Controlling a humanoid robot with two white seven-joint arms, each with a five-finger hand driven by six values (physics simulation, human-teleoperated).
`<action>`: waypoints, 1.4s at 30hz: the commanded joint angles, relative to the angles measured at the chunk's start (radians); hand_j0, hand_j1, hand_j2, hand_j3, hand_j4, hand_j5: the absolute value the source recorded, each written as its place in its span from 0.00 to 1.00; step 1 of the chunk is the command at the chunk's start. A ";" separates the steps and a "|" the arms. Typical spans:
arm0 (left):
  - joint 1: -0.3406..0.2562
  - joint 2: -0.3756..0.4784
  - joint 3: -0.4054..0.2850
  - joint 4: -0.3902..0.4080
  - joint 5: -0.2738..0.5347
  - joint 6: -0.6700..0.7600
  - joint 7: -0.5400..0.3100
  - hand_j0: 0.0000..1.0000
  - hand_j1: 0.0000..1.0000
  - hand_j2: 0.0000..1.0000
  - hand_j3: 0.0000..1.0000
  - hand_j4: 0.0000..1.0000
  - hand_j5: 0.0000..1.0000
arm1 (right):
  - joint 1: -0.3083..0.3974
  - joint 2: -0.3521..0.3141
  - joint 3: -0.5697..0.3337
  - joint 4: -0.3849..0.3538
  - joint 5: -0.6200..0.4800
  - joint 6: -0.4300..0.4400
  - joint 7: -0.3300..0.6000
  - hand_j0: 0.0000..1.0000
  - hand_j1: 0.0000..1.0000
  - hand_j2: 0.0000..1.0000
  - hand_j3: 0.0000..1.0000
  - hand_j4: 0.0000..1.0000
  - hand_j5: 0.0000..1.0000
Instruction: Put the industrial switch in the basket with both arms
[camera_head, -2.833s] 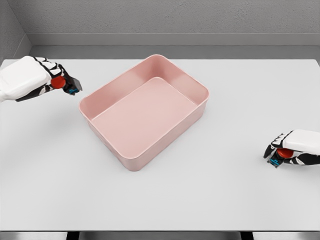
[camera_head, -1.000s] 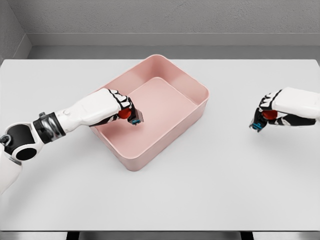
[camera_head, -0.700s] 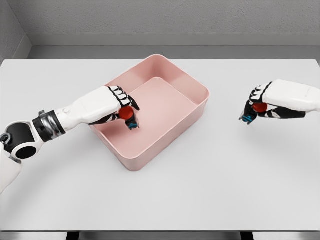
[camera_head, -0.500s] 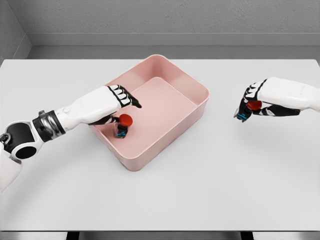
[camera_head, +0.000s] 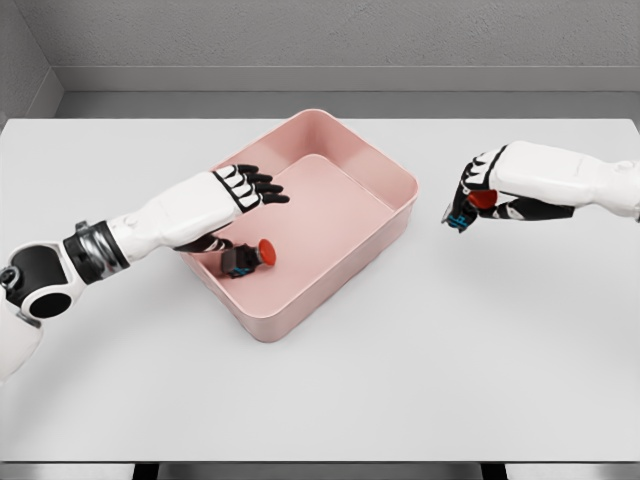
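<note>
Switch (camera_head: 250, 258) lies in basket (camera_head: 395, 175) under spread left robot hand (camera_head: 245, 187); right robot hand (camera_head: 478, 192) grips second switch (camera_head: 462, 214).

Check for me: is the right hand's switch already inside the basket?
No, the right hand grips its switch above the table, outside the pink basket.

Basket (camera_head: 395, 180): you see plain pale pink, inside and out.
Switch in basket (camera_head: 248, 258): your view shows a red button, dark body, blue trim.
Switch in right hand (camera_head: 470, 207): red button, blue trim.
Hands: you have white backs, black fingers with white bands.
Table (camera_head: 430, 350): light grey.
</note>
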 joint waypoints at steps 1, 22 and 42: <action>0.002 0.046 0.002 -0.042 0.038 0.001 0.001 1.00 1.00 1.00 1.00 1.00 1.00 | 0.000 0.021 0.006 -0.001 -0.007 0.003 0.011 0.48 0.48 0.48 0.48 0.48 0.48; 0.003 0.347 0.004 -0.204 0.110 0.001 -0.004 1.00 1.00 1.00 1.00 1.00 1.00 | -0.140 0.151 0.070 0.007 -0.005 0.003 0.050 0.48 0.48 0.48 0.48 0.48 0.48; 0.005 0.345 -0.001 -0.190 0.067 0.001 -0.002 1.00 1.00 1.00 1.00 1.00 1.00 | -0.232 0.254 0.149 0.018 -0.003 0.003 0.072 0.48 0.48 0.48 0.48 0.48 0.48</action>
